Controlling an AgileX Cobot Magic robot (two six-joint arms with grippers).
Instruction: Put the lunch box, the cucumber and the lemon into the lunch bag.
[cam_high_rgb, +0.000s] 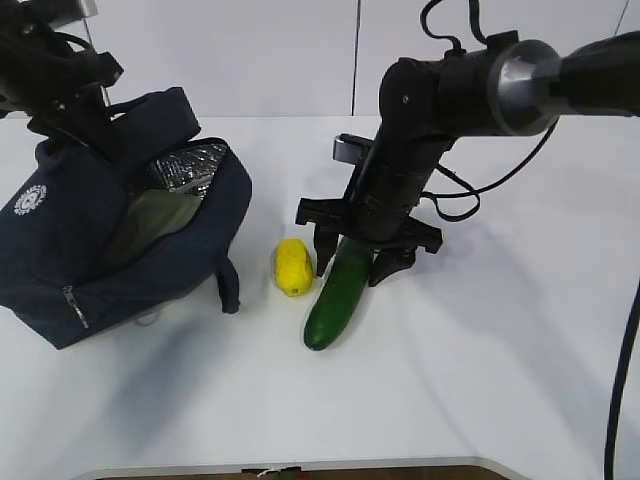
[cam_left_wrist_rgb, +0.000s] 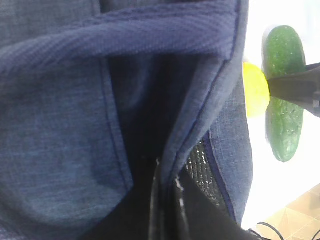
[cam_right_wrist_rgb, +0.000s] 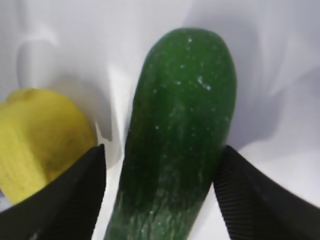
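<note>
The navy lunch bag (cam_high_rgb: 60, 240) lies on the left of the table, its mouth open and its silver lining showing. A pale green lid, the lunch box (cam_high_rgb: 150, 225), shows inside it. My left gripper (cam_left_wrist_rgb: 167, 177) is shut on the bag's upper fabric edge and holds it up. The dark green cucumber (cam_high_rgb: 335, 295) lies on the table. My right gripper (cam_high_rgb: 355, 262) stands open astride its far end, with a gap between its left finger and the cucumber (cam_right_wrist_rgb: 175, 150). The yellow lemon (cam_high_rgb: 292, 266) lies just left of the cucumber, beside the left finger.
The white table (cam_high_rgb: 480, 380) runs to a front edge near the bottom of the exterior view. The right arm's cables (cam_high_rgb: 470, 195) hang behind it. A bag strap (cam_high_rgb: 228, 285) trails toward the lemon.
</note>
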